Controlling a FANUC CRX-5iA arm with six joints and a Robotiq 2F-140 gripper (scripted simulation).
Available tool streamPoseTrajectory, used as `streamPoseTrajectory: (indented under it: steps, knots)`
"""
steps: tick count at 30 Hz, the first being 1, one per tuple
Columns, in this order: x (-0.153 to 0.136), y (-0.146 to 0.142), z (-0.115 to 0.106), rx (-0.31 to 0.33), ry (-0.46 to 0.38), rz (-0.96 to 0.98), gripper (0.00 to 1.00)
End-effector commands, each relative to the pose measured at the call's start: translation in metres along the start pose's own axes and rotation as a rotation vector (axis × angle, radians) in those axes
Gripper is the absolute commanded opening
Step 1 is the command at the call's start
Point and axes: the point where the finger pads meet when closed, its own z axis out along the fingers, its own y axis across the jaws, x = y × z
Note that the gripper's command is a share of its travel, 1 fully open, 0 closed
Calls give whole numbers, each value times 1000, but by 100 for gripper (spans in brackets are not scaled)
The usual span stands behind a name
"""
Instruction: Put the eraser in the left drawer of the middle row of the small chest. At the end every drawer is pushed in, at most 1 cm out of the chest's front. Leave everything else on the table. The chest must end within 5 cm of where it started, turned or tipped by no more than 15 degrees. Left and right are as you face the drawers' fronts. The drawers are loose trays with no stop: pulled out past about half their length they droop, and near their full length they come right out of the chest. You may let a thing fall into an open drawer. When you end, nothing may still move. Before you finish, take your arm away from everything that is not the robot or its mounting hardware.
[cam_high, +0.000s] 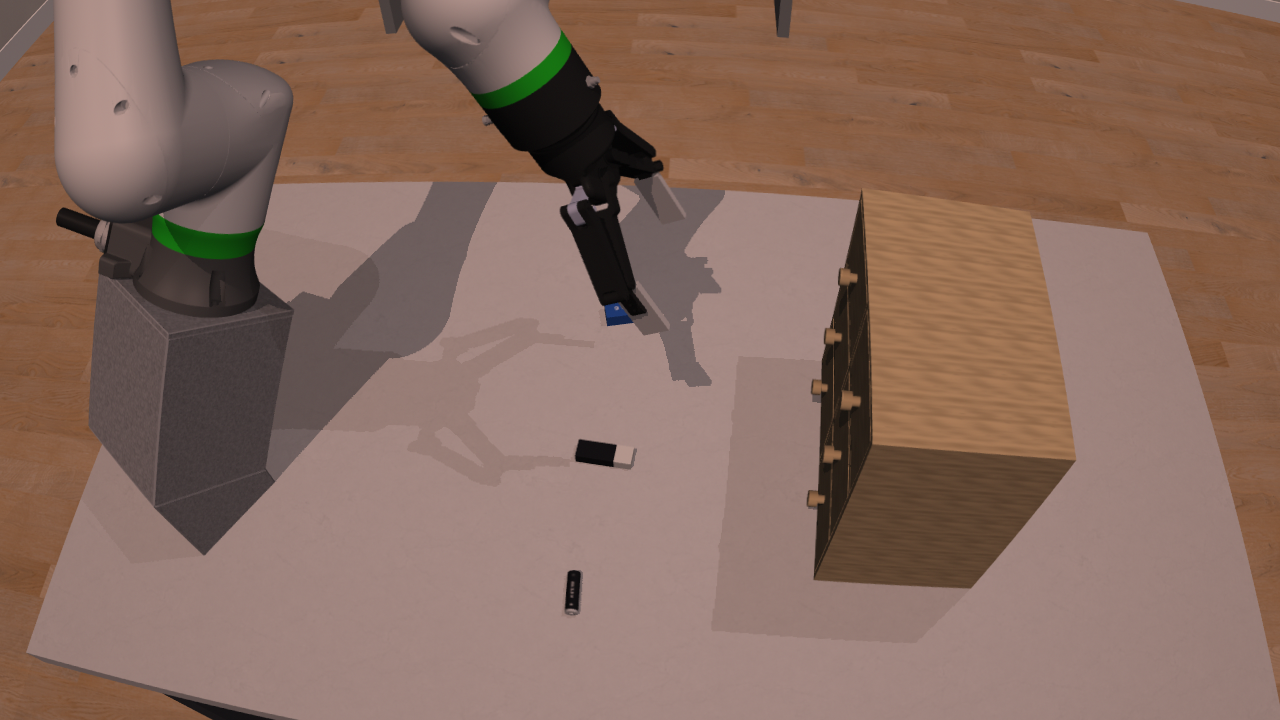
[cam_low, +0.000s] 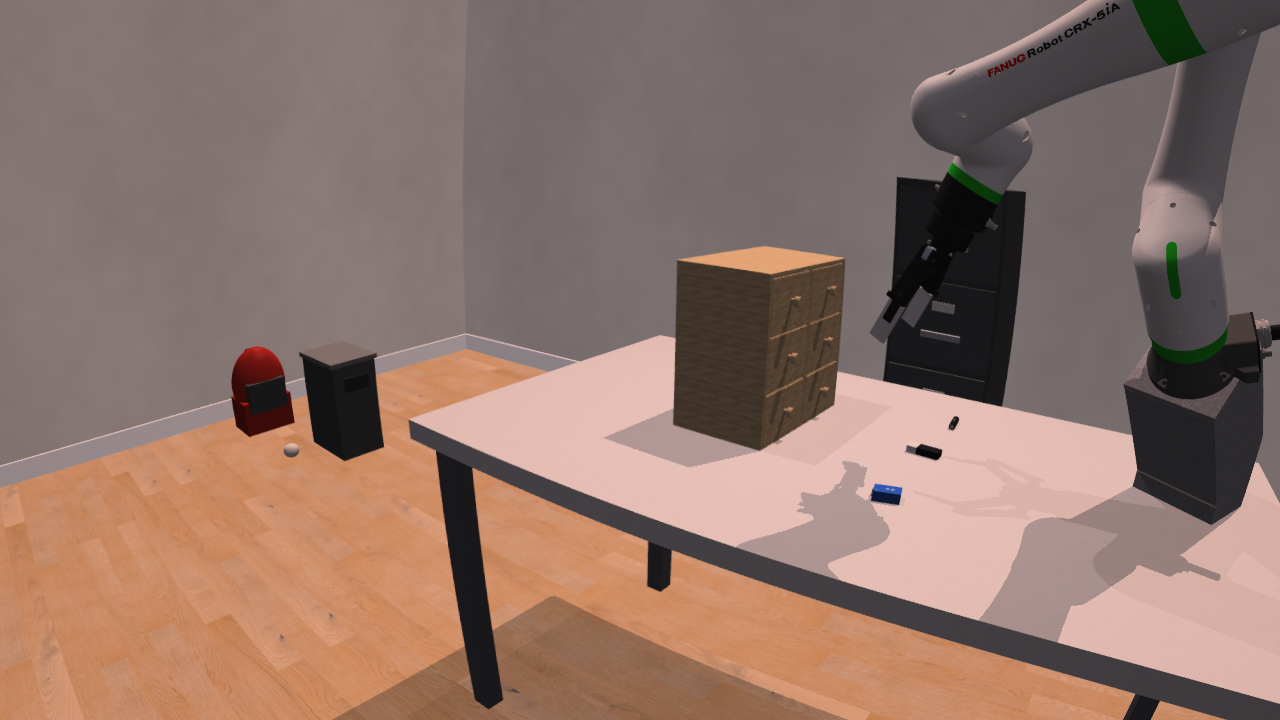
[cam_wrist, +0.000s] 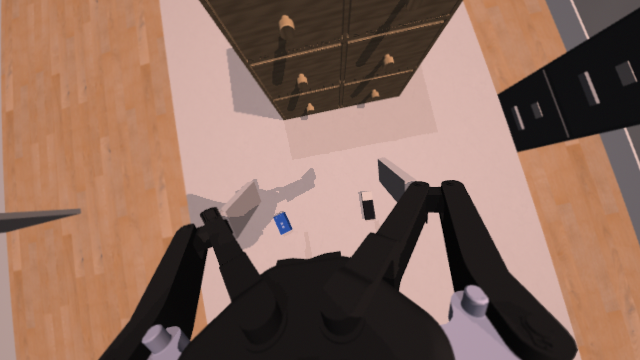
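Observation:
The eraser (cam_high: 596, 452) (cam_low: 928, 452) (cam_wrist: 368, 208), black sleeve with a white end, lies flat on the table in front of the small chest (cam_high: 966, 331) (cam_low: 721, 349) (cam_wrist: 319, 46). All the chest's drawers look pushed in. The middle-left drawer's knob (cam_high: 832, 336) (cam_low: 792, 355) (cam_wrist: 302, 80) sticks out of its front. My gripper (cam_high: 669, 274) (cam_low: 896, 324) (cam_wrist: 316, 181) is open and empty. It is tilted toward the chest, high above the table, between the robot base and the drawer fronts. In the top view one finger partly hides the blue block.
The blue block (cam_high: 617, 316) (cam_low: 887, 494) (cam_wrist: 283, 223) lies on the table to the eraser's left as I face the drawers. A black battery (cam_high: 572, 592) (cam_low: 954, 422) lies to its right. A dark filing cabinet (cam_low: 948, 344) (cam_wrist: 565, 95) stands beyond the table.

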Motion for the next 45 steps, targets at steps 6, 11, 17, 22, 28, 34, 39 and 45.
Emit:
streamPoseTrajectory:
  steps: [6,11,17,22,28,34,39,45]
  knots:
    - [12,-3,36,2,271,-8,100]
    - [13,-3,42,2,312,-8,100]
    - [17,-3,52,2,390,-8,100]
    - [19,-3,60,4,447,-8,100]
    - [22,-3,64,3,489,-8,100]
    - [24,-3,71,3,539,-8,100]
    - [25,-4,75,6,566,-7,100]
    - [26,-3,76,4,580,-8,100]
